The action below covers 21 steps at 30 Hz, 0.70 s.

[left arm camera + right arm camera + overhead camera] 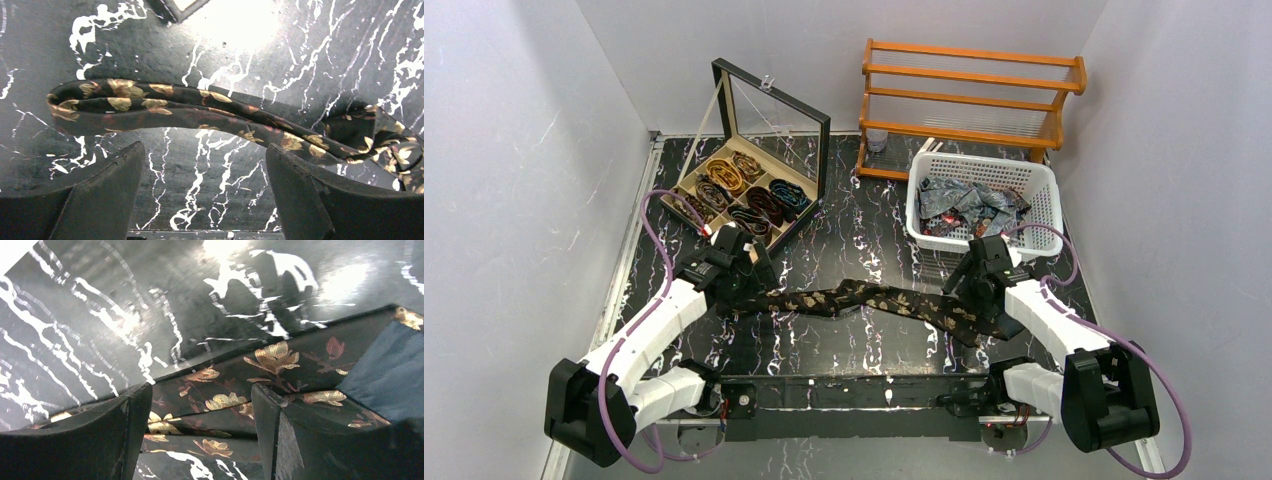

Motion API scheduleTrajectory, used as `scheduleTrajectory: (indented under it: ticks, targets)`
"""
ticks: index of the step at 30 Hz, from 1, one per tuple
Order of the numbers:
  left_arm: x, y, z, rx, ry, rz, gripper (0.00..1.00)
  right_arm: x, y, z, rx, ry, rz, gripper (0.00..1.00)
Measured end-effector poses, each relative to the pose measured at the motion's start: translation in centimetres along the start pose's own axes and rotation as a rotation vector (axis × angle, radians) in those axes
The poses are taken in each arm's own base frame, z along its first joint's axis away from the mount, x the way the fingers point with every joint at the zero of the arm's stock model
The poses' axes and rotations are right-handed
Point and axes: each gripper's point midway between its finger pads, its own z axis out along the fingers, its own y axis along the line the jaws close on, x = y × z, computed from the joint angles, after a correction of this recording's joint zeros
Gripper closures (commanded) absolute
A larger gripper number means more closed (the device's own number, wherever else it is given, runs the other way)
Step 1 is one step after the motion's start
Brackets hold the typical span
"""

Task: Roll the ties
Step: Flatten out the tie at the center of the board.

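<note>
where it lies limp, the glossy gold-flowered tie (874,298) creases.

White arm shells (654,325), black joints (584,410), purple cables (646,222), dark tool fingers (95,195), seemingly rubbery.

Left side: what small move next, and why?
Probably ease the left tool forward and down to straddle the folded narrow end of the floral tie. The tool is open, just short of the strip, which lies unrolled; the right tool hovers open over the wide end.
</note>
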Motion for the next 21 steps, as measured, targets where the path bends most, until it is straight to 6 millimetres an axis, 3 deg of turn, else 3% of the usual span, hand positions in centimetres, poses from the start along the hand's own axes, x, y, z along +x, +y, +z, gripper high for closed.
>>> scheduleTrajectory:
  ticks: [3, 9, 14, 17, 21]
  targets:
    - [-0.1, 0.7, 0.1, -0.036, -0.010, 0.000, 0.10, -0.7, -1.0, 0.0, 0.049, -0.034, 0.062, 0.16]
    - [-0.1, 2.3, 0.4, -0.124, -0.014, 0.014, 0.09, -1.5, -4.8, -0.6, 0.222, -0.070, 0.123, 0.11]
    - [0.3, 3.3, 0.9, -0.186, 0.004, 0.028, 0.08, -2.7, -6.1, -1.3, 0.281, -0.086, 0.157, 0.10]
    - [0.2, 3.6, 0.9, -0.204, -0.004, 0.026, 0.07, -3.1, -5.0, -1.9, 0.218, -0.093, 0.123, 0.15]
    - [-0.2, 4.0, 0.8, -0.223, -0.029, 0.005, 0.06, -4.3, -0.9, -4.2, -0.045, -0.145, 0.050, 0.20]
